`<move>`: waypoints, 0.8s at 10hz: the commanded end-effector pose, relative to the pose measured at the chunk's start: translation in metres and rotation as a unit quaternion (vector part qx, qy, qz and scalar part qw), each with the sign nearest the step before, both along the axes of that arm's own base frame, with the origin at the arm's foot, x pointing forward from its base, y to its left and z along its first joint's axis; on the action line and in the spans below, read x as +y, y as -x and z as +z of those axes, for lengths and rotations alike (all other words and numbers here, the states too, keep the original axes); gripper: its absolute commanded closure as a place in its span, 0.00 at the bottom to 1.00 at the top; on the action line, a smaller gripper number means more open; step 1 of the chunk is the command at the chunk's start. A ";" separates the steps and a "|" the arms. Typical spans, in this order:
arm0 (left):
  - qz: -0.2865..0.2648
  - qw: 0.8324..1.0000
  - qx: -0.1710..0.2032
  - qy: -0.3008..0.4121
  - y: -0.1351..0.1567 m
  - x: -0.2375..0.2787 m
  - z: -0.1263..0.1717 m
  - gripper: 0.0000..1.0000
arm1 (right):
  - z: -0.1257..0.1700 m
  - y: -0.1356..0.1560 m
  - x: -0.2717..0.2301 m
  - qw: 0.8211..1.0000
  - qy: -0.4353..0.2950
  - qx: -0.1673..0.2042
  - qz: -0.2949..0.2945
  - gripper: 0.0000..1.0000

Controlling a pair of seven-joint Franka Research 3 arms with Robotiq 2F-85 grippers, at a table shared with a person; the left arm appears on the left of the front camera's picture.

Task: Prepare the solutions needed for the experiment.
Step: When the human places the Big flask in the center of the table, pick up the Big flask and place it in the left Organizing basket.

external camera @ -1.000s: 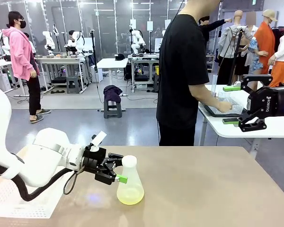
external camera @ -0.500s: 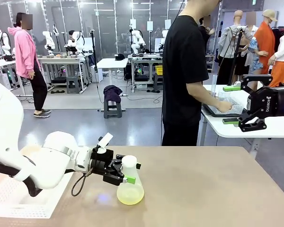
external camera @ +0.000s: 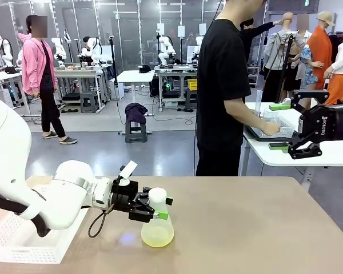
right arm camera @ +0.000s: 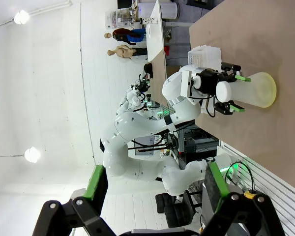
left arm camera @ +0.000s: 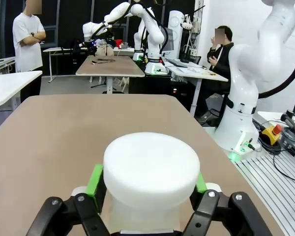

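Observation:
A conical plastic flask (external camera: 157,227) with a white cap stands on the tan table, left of the middle. The solutions (external camera: 157,238) show as a little pale yellow-green liquid in its bottom. My left gripper (external camera: 159,209) reaches in from the left and is closing on the flask's neck just under the cap. In the left wrist view the green pads (left arm camera: 94,180) are close on both sides of the white cap (left arm camera: 151,169). My right gripper (external camera: 280,127) hangs high at the right, open and holding nothing. Its wrist view shows the flask (right arm camera: 255,91) far off, at the upper right.
A white mesh basket (external camera: 20,246) sits at the table's left front corner under my left arm. A person in a black shirt (external camera: 223,85) stands beyond the far edge, hands at a tray on another white table (external camera: 326,154). Bare tabletop (external camera: 257,228) lies right of the flask.
My left gripper slid forward around the flask's neck and its jaws closed in on it. The flask stays in place. The right arm has not moved.

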State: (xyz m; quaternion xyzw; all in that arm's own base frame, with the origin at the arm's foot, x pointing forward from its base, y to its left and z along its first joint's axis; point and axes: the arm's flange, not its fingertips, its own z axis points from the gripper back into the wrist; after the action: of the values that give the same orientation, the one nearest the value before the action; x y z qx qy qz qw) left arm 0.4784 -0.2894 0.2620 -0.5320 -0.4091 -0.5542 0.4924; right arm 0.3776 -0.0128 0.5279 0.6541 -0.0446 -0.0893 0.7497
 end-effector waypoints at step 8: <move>0.006 1.000 0.004 0.014 -0.001 -0.001 -0.002 1.00 | 0.001 0.000 0.000 1.000 -0.003 -0.001 0.000 0.00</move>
State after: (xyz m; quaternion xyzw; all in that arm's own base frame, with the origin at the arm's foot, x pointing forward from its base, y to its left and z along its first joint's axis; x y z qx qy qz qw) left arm 0.4825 -0.2904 0.2666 -0.5336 -0.4167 -0.5499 0.4890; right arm 0.3776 -0.0128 0.5279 0.6541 -0.0446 -0.0893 0.7498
